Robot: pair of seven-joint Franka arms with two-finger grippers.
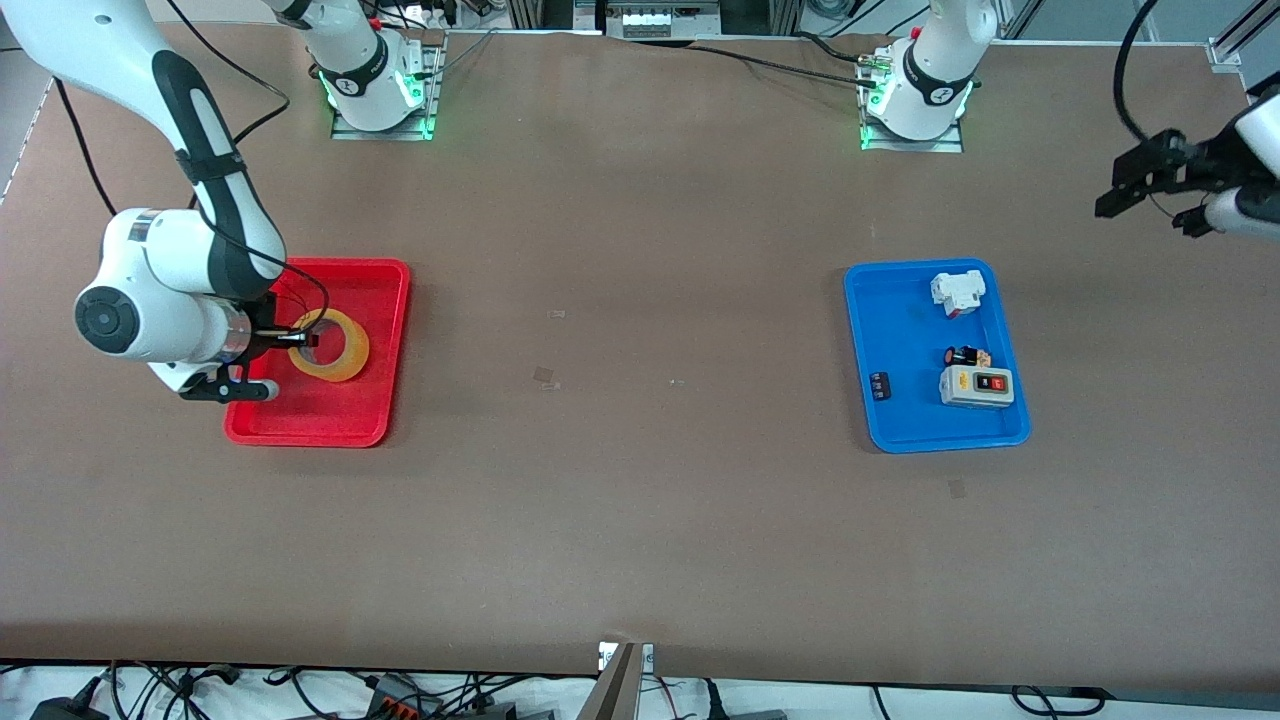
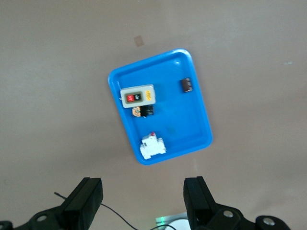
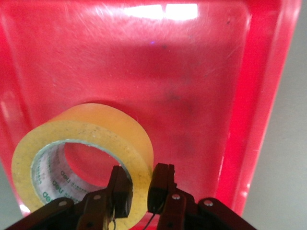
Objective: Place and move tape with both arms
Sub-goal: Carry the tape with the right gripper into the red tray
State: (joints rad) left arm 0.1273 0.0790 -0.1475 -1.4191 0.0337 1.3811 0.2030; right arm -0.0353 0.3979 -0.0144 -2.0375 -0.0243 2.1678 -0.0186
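The tape (image 1: 331,345), a yellowish ring with a wide hollow core, is in the red tray (image 1: 372,300) at the right arm's end of the table. My right gripper (image 1: 298,340) is shut on the tape's wall, one finger inside the core and one outside; in the right wrist view the gripper (image 3: 141,188) pinches the tape (image 3: 86,132) over the tray floor (image 3: 192,86). I cannot tell whether the tape rests on the tray or is lifted. My left gripper (image 1: 1135,188) is open and empty, high over the table's edge at the left arm's end; its fingers (image 2: 84,201) stand wide apart.
A blue tray (image 1: 900,330) toward the left arm's end holds a white switch block (image 1: 957,292), a grey button box (image 1: 977,386), a small black and orange part (image 1: 965,356) and a small dark part (image 1: 880,385). The blue tray (image 2: 192,120) also shows in the left wrist view.
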